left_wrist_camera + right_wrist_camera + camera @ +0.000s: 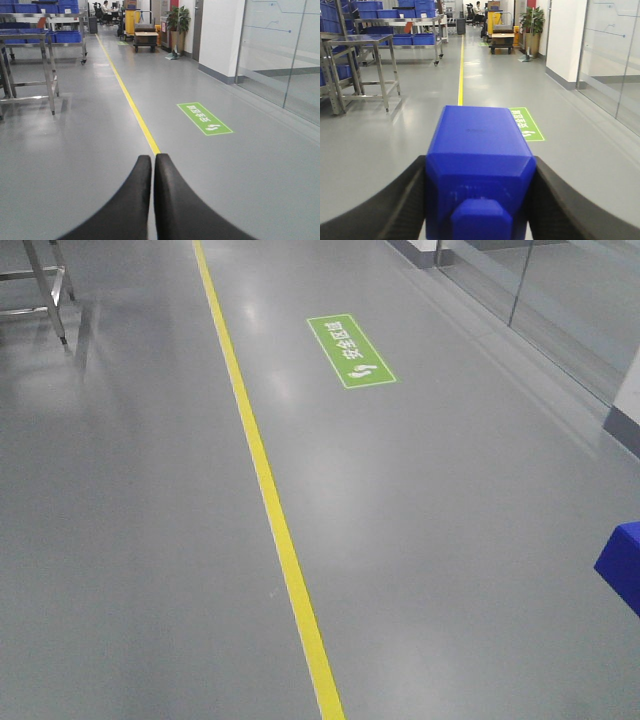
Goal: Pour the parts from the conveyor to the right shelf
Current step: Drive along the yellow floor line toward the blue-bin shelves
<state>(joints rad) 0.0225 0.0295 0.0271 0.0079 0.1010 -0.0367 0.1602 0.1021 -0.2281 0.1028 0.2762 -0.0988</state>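
Right tool (479, 167) pinching one blue bin (477, 135); left tool (153, 159) pressed together; one yellow floor line (272, 502).

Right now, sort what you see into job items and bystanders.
Job: blue bin, clamped in the right jaws; left gripper, shut and empty.
Bystanders: yellow floor line, green floor sign, steel table, loaded cart, potted plant.

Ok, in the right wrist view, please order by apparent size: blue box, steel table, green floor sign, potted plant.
1. blue box, though it is nearest the camera.
2. steel table.
3. green floor sign and potted plant: about alike.
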